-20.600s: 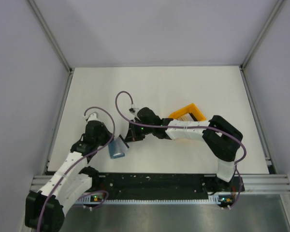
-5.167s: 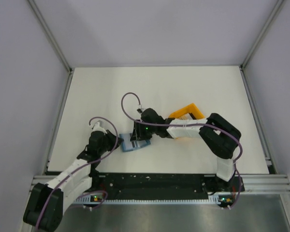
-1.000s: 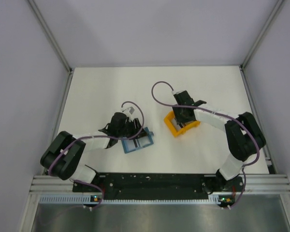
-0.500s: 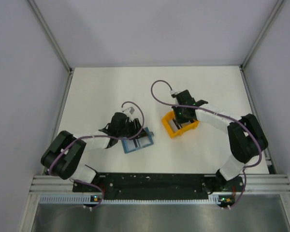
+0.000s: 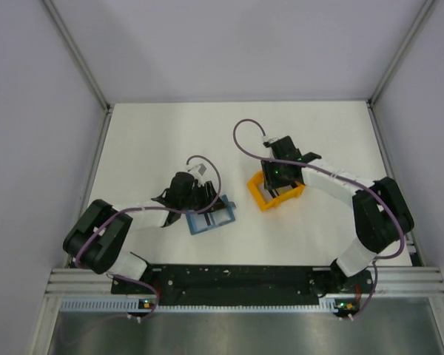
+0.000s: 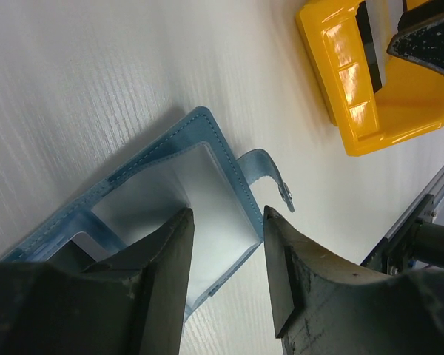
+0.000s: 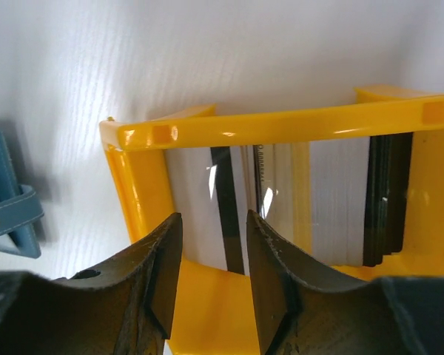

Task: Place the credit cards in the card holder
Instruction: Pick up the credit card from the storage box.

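While the left pincer (image 6: 226, 255) sits with its jaws partway apart and nothing between them, the card holder (image 6: 207, 174) lies open right under its fingertips. I can't tell if they touch. Its snap strap (image 6: 272, 168) pokes out just ahead. The orange rack (image 6: 355, 96) is further ahead on the white table (image 6: 96, 74), apart from the wallet. The right pincer (image 7: 213, 255), narrowly apart and empty, hangs over that rack. The credit cards (image 7: 333, 200) sit just beyond its tips, and the rack's top bar (image 7: 281, 126) crosses their far side.
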Action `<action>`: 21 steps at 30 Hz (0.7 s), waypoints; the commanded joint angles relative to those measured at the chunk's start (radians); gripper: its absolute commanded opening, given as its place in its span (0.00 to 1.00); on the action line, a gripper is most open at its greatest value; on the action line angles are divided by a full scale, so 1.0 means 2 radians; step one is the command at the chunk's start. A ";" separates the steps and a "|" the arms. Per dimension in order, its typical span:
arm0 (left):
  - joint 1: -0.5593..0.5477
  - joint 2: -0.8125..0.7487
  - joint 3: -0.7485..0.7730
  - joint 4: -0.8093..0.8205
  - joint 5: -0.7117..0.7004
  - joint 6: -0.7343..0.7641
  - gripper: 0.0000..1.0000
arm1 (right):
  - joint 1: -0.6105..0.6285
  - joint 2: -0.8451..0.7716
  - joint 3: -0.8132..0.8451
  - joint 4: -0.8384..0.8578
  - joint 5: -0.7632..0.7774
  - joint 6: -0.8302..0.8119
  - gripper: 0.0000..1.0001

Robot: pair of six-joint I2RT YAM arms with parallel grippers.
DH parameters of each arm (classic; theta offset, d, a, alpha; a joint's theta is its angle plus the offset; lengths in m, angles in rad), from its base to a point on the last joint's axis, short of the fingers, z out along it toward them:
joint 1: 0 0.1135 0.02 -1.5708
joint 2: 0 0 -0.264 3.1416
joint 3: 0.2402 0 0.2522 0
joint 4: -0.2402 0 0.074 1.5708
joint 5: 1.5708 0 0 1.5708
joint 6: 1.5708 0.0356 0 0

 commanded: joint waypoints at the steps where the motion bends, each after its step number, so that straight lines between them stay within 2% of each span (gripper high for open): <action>1: -0.001 -0.002 0.020 0.025 0.010 0.005 0.47 | -0.011 -0.009 0.007 0.009 0.045 0.000 0.41; 7: -0.001 0.003 0.023 0.025 0.012 0.005 0.47 | -0.018 0.026 0.006 0.011 0.026 0.004 0.42; 13: -0.001 0.008 0.027 0.023 0.015 0.007 0.47 | -0.017 0.035 -0.009 0.028 -0.048 0.012 0.42; 21: -0.002 0.018 0.034 0.025 0.020 0.006 0.47 | -0.017 0.017 -0.009 0.041 -0.120 0.019 0.36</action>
